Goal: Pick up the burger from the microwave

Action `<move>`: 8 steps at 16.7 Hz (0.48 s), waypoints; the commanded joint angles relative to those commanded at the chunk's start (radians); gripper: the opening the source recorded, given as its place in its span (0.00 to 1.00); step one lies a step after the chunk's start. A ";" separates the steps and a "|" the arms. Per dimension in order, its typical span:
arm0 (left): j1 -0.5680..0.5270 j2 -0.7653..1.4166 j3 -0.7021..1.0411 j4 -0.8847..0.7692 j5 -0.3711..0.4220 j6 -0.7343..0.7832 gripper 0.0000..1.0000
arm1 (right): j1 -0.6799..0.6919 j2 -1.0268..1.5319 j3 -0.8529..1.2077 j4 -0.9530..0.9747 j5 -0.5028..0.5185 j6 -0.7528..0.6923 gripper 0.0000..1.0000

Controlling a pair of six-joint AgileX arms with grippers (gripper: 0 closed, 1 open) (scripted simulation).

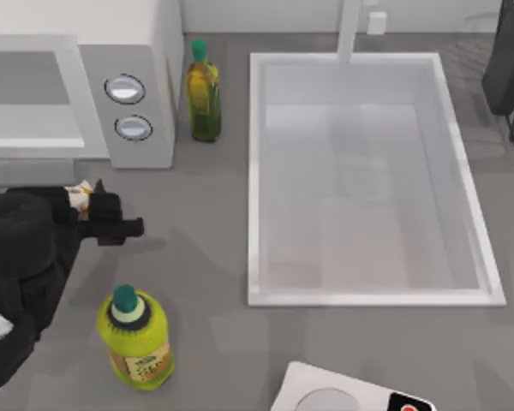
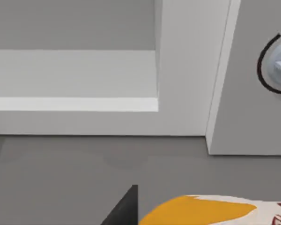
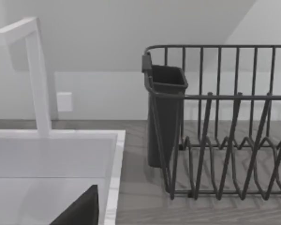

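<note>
The burger (image 1: 80,196), an orange and white lump, sits just in front of the microwave (image 1: 150,51), outside its cavity. My left gripper (image 1: 82,204) is shut on it and points toward the microwave. In the left wrist view the burger (image 2: 201,211) lies close in, beside one black finger (image 2: 126,210). Beyond it are the microwave's open cavity (image 2: 75,75) and a dial (image 2: 277,65). My right gripper (image 1: 507,60) is off to the right, facing the dish rack, and one dark finger (image 3: 82,211) stands wide of centre in its wrist view.
A yellow-green bottle with a green cap (image 1: 137,338) stands close to my left arm on the near side. An oil bottle (image 1: 203,90) stands between the microwave and the white sink (image 1: 255,180). A dark dish rack (image 3: 215,126) is at the back right. A white device (image 1: 343,396) lies at the front edge.
</note>
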 joint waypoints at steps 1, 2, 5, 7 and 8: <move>0.000 0.051 -0.018 0.075 0.002 0.000 0.00 | 0.000 0.000 0.000 0.000 0.000 0.000 1.00; 0.001 0.097 -0.035 0.141 0.003 0.001 0.00 | 0.000 0.000 0.000 0.000 0.000 0.000 1.00; 0.003 0.199 -0.077 0.275 0.009 0.002 0.00 | 0.000 0.000 0.000 0.000 0.000 0.000 1.00; 0.004 0.229 -0.091 0.311 0.011 0.003 0.00 | 0.000 0.000 0.000 0.000 0.000 0.000 1.00; 0.004 0.231 -0.092 0.314 0.011 0.003 0.00 | 0.000 0.000 0.000 0.000 0.000 0.000 1.00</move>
